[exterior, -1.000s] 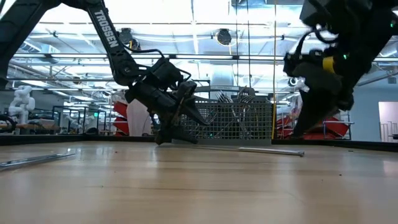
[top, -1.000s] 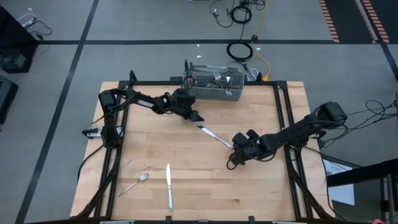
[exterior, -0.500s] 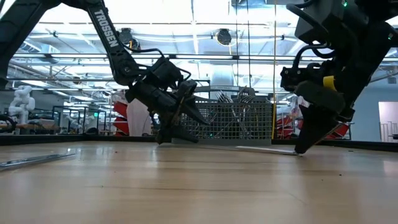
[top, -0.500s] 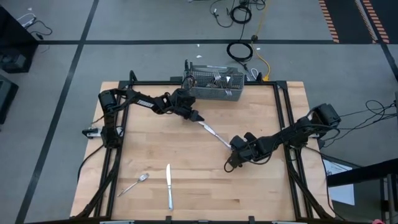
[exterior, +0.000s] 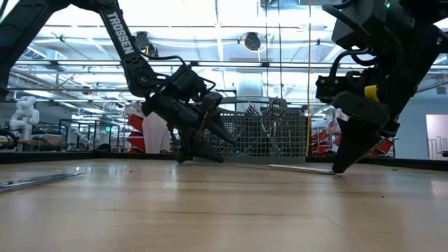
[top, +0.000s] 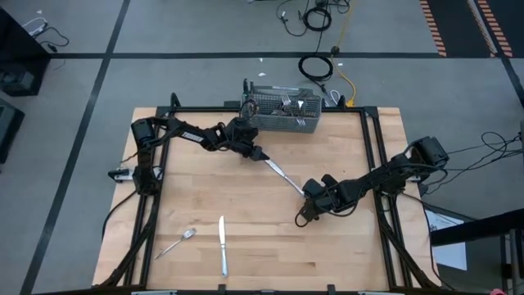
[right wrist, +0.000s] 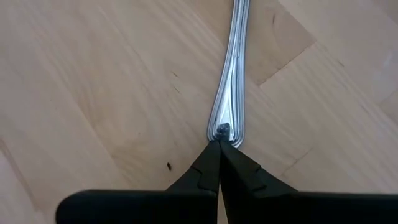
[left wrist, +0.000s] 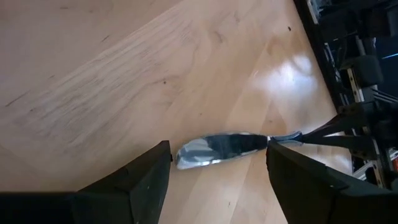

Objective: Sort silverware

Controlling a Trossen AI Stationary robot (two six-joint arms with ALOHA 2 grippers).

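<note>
the silverware is split between two places. most of it stands in the wire-mesh basket [top: 282, 113] at the far edge of the worktop [top: 205, 188]; we see fork tines and handles above its rim but cannot count pieces. three pieces lie loose on the wood: a fork [top: 177, 243] and a table knife [top: 222, 245] side by side near the front left, apart from each other, and a second knife [top: 279, 174] lying diagonally mid-worktop between the two arms.

progress, as we judge it: barely begun. only the two front pieces look laid out as sorted groups, the middle knife is in transit, and the basket load is still to be handled.

left claw [left wrist: 217, 177]: fingers spread wide, tips low over the wood, straddling the rounded blade end of the middle knife [left wrist: 217, 149]. nothing gripped; in the left wrist view the blade lies in the gap and we cannot tell whether either finger touches it.

right claw [right wrist: 219, 158]: fingers pressed fully together, holding nothing. the closed tip sits against the butt of the knife handle [right wrist: 230, 81], in contact or very nearly, with the tip down at the worktop in the low view. we read this as a push or steadying contact, not a grasp.
</note>
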